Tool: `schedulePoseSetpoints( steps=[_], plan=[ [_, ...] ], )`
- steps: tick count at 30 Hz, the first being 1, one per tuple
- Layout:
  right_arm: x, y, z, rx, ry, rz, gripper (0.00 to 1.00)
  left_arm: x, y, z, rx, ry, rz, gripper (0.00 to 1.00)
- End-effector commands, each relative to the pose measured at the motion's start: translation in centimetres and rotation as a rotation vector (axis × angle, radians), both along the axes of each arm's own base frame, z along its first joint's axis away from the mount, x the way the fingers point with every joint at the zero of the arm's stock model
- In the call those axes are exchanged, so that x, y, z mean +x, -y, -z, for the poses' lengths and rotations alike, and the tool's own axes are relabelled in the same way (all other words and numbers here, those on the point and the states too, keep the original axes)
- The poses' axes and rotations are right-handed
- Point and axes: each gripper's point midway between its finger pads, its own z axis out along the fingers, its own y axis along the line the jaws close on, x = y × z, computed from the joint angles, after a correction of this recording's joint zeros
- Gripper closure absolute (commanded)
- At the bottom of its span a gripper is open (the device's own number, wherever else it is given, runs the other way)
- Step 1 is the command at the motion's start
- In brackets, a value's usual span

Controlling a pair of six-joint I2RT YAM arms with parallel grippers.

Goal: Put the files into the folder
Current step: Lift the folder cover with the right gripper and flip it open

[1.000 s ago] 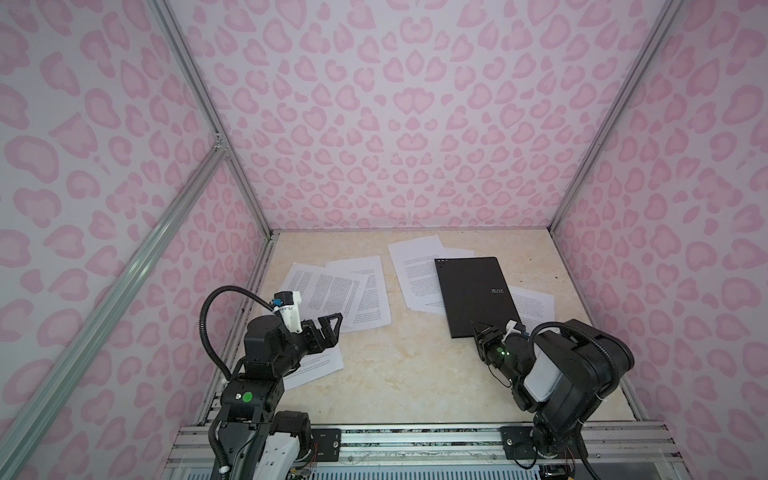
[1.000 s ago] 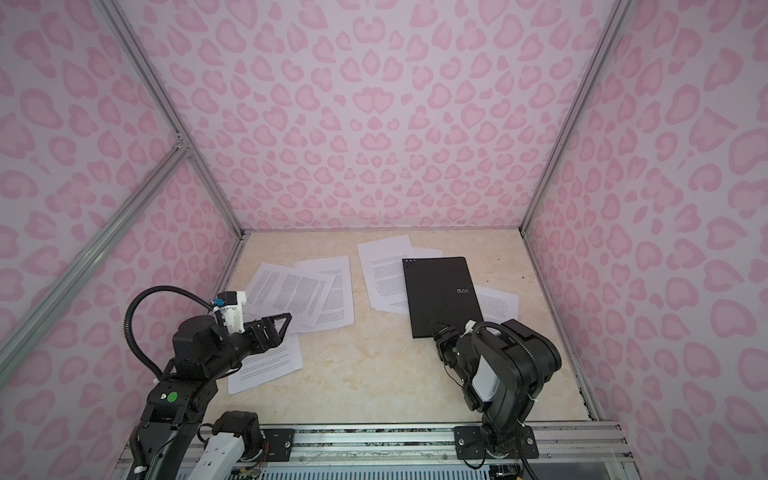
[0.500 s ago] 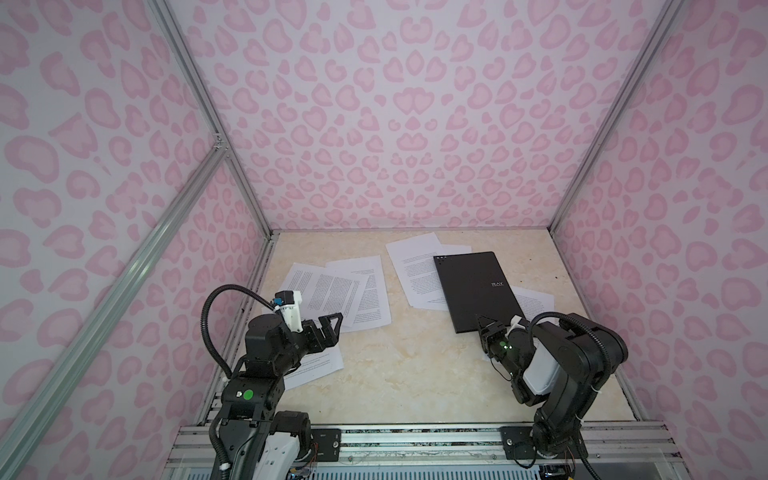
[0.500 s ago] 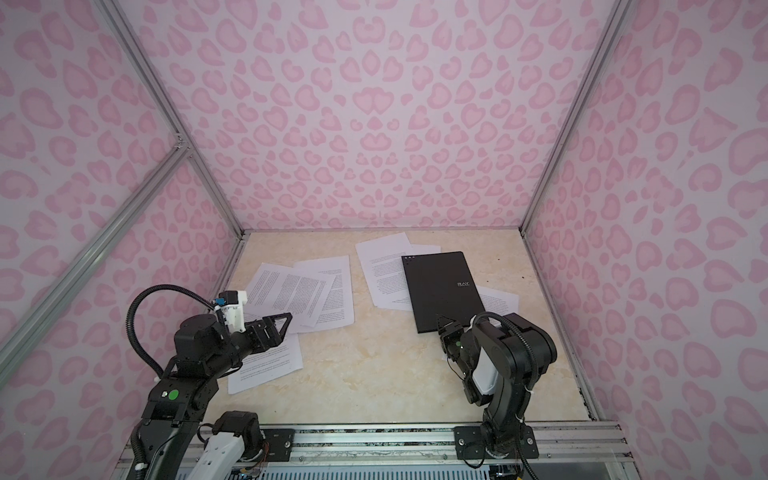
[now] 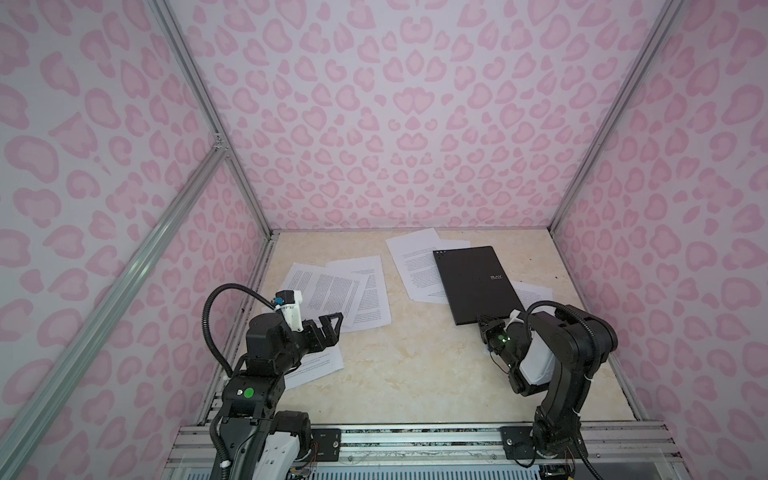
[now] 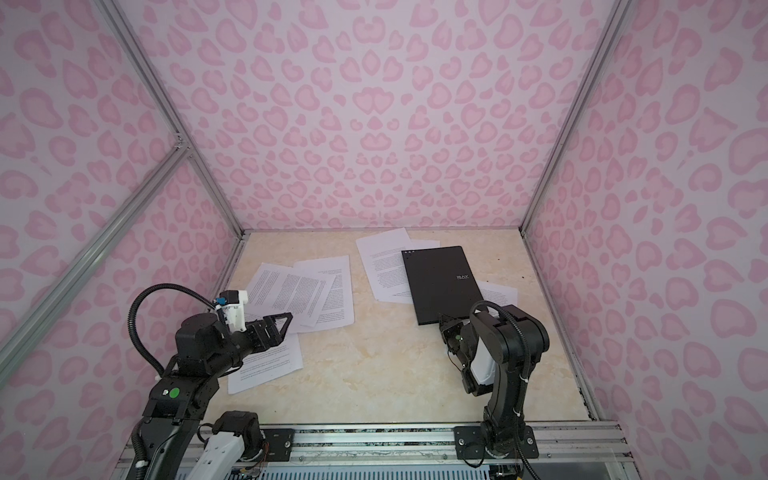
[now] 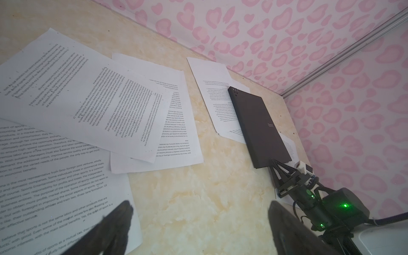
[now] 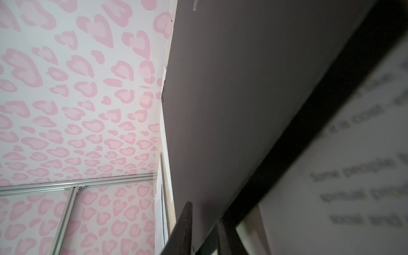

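Observation:
The black folder [image 5: 473, 282] [image 6: 442, 282] [image 7: 260, 130] lies closed at the back right, on top of some files. My right gripper [image 5: 484, 322] [image 6: 445, 322] [image 7: 277, 164] is at its near edge. In the right wrist view the right gripper [image 8: 205, 227] is shut on the folder [image 8: 242, 88], with one finger over the cover and one under it. More files [image 5: 332, 286] [image 6: 303, 286] [image 7: 99, 99] overlap at the left. My left gripper [image 5: 334, 322] [image 6: 284, 322] [image 7: 199, 205] hangs open above them and holds nothing.
One printed sheet [image 5: 320, 365] [image 6: 270, 365] lies under the left arm, another [image 5: 534, 297] [image 8: 353, 176] pokes out right of the folder. Pink patterned walls [image 5: 395, 124] close in the beige table [image 5: 415, 374] on three sides. A metal rail [image 5: 415, 440] runs along the front.
The right gripper's jaws have narrowed onto the folder's near edge, and the right arm has reached out a little. The left arm has not moved.

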Motion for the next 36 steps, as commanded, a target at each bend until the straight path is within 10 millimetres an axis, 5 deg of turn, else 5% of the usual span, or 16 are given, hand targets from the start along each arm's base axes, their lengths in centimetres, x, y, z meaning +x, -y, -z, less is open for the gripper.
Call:
schedulePoseSetpoints(
  steps=[1,8,15,20,23,36],
  plan=[
    [0.3,-0.1,-1.8,-0.060,0.086,-0.026,0.83,0.2,0.1,-0.1,-0.002,0.008,0.002,0.03],
    [-0.1,0.1,-3.9,-0.137,0.157,-0.060,0.99,0.4,0.1,0.2,-0.001,-0.009,0.002,0.03],
    [-0.9,-1.0,-6.0,-0.343,0.171,-0.134,1.00,0.5,0.0,0.5,0.002,-0.021,0.001,0.03],
    [-3.5,-2.1,-10.0,-0.779,0.161,-0.126,1.00,0.6,0.0,0.7,0.004,-0.036,-0.001,0.03],
    [-4.8,-1.7,-11.7,-0.850,0.167,-0.126,1.00,0.6,0.1,0.7,0.002,-0.035,0.002,0.03],
    [-9.6,-6.8,-13.7,-1.241,0.259,-0.119,1.00,0.6,0.2,0.7,0.000,-0.036,0.007,0.03]
  ],
)
